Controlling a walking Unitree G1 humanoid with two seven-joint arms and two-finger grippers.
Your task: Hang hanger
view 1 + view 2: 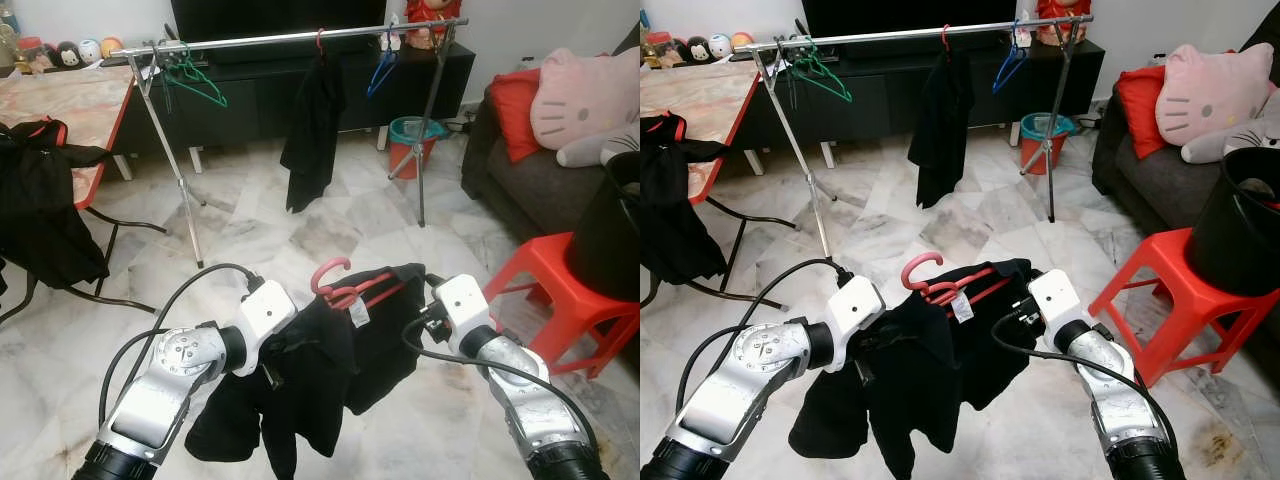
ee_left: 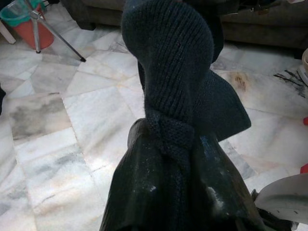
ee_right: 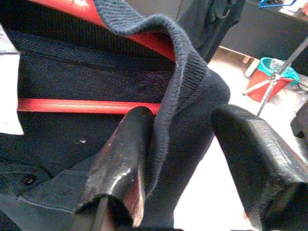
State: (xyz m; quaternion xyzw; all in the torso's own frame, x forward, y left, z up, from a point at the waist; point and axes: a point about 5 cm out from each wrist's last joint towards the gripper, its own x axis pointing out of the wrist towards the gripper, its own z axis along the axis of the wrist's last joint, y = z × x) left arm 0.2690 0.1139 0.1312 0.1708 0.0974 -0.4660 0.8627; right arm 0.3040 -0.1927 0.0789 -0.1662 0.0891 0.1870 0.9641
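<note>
You're mid-carry: the red hanger with its black garment hangs between both grippers, well short of the clothes rail. Left gripper pinches the knit; right gripper stands parted around a shoulder. Next, walk closer, then lift the hook over the rail.

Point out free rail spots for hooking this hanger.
The rail is bare between the green hanger and the hung black garment; a shorter bare gap lies between that garment and the blue hanger. Both rail ends are crowded.

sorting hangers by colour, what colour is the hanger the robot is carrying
Red, with a pinkish-red hook; the hanger under the black garment shows best in the left eye view.
</note>
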